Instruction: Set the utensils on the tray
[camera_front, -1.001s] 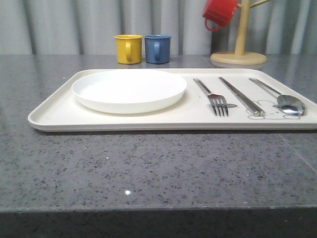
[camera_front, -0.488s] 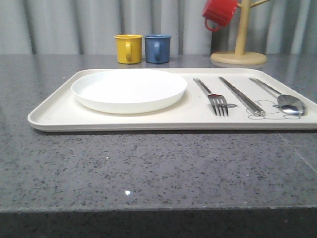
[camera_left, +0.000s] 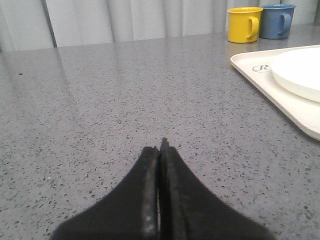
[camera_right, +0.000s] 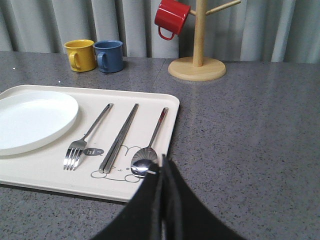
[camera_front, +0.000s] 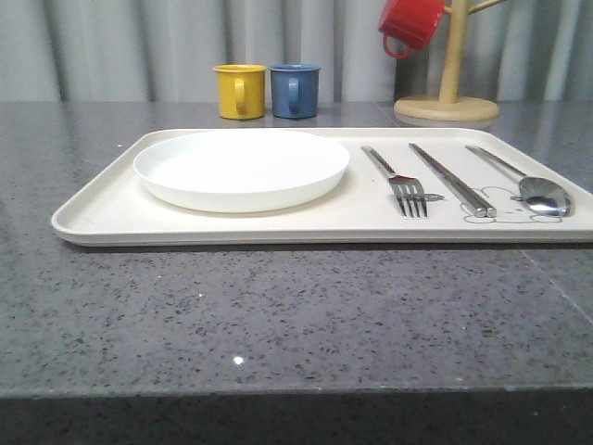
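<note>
Cream tray [camera_front: 102,211] holds a shallow white plate [camera_front: 241,169], shiny fork [camera_front: 400,182], chopsticks [camera_front: 452,180] and spoon [camera_front: 533,187], over what's probably a rabbit drawing. Both the left end effector [camera_left: 160,150] and the right end effector [camera_right: 162,167] are pressed together, empty.

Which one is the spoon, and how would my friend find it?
Find the big cream tray on the grey table. Past the round white plate lie three silver pieces side by side. The spoon is the outermost, beyond the chopsticks, and the only one ending in a rounded shiny bowl.
</note>
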